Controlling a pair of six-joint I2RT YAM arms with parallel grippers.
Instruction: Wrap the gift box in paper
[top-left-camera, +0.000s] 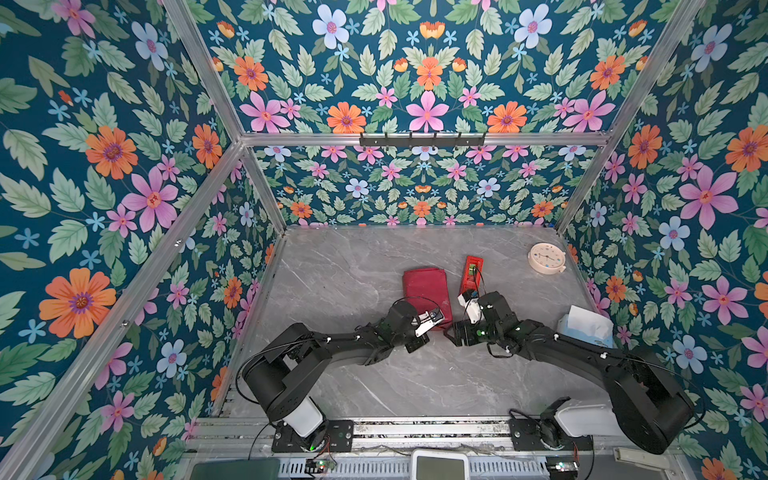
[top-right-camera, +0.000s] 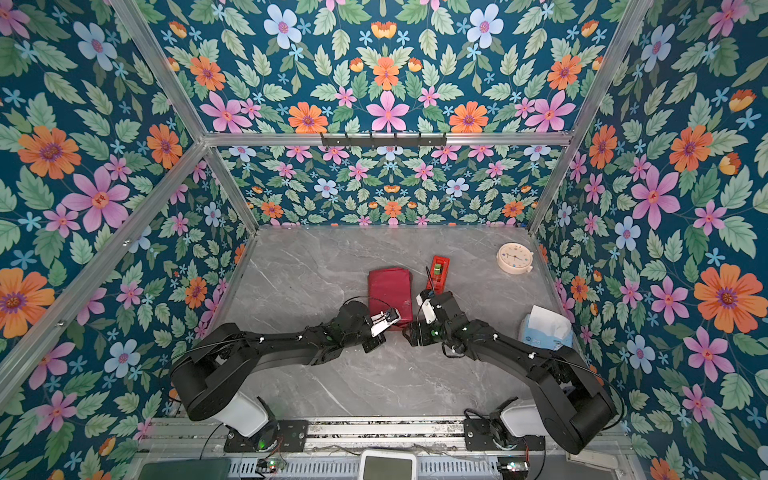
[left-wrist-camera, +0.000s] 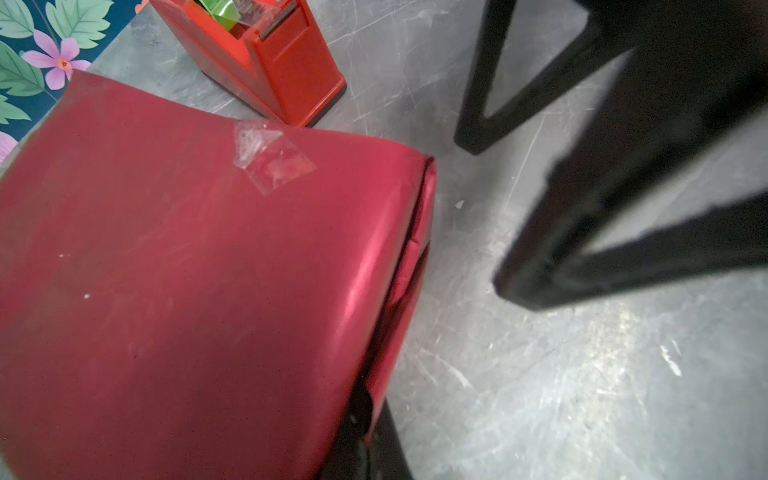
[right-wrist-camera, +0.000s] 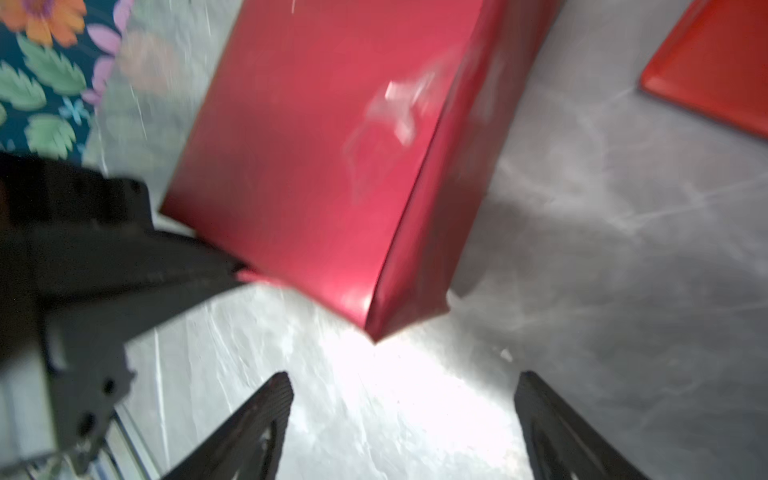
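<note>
The paper (top-left-camera: 426, 291) (top-right-camera: 388, 291) is folded round the gift box, which is fully hidden under it; the red parcel lies mid-table. A clear strip of tape (left-wrist-camera: 270, 158) sticks on its top face near one edge. My left gripper (top-left-camera: 435, 318) (left-wrist-camera: 365, 419) is shut on a flap of the paper (left-wrist-camera: 187, 270) at the parcel's near end. My right gripper (right-wrist-camera: 403, 378) (top-left-camera: 453, 332) stands open just off the parcel's near right corner (right-wrist-camera: 374, 332), with only bare table between its fingers.
A red tape dispenser (top-left-camera: 471, 272) (left-wrist-camera: 257, 54) stands just right of the parcel. A round cream clock (top-left-camera: 546, 257) lies at the back right, and a tissue box (top-left-camera: 586, 326) sits by the right wall. Grey marble tabletop (top-left-camera: 353, 270) lies all around.
</note>
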